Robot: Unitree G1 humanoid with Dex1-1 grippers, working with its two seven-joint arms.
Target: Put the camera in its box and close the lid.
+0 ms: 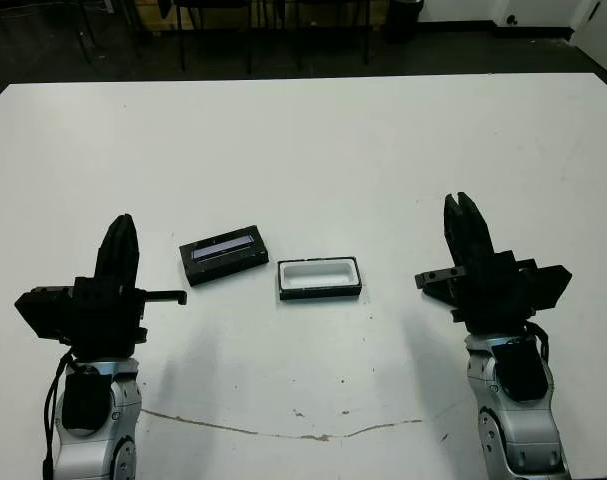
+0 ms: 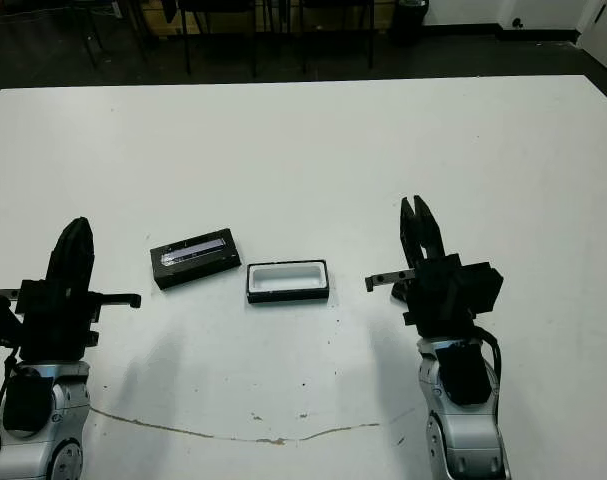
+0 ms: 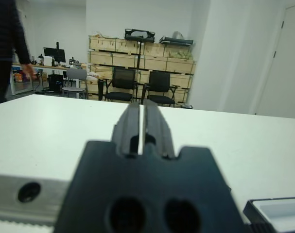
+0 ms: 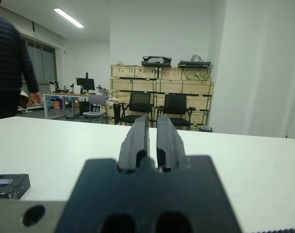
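Observation:
The box (image 1: 319,278), a shallow black tray with white lining, lies empty at mid-table. One of its corners shows in the left wrist view (image 3: 278,213). Just left of it, a little apart, lies the lid (image 1: 223,258), flat and black with a pale bluish stripe on top. I cannot pick out the camera as a separate thing. My left gripper (image 1: 121,222) points forward, tilted a little up, and is shut, left of the lid. My right gripper (image 1: 460,203) points forward, tilted a little up, and is shut, right of the box. Neither holds or touches anything.
A thin brownish crack line (image 1: 283,432) runs across the near part of the white table (image 1: 313,150). Beyond the far edge are black chairs (image 3: 159,87) and shelves of boxes. A person in a dark sleeve (image 4: 11,63) stands past the table.

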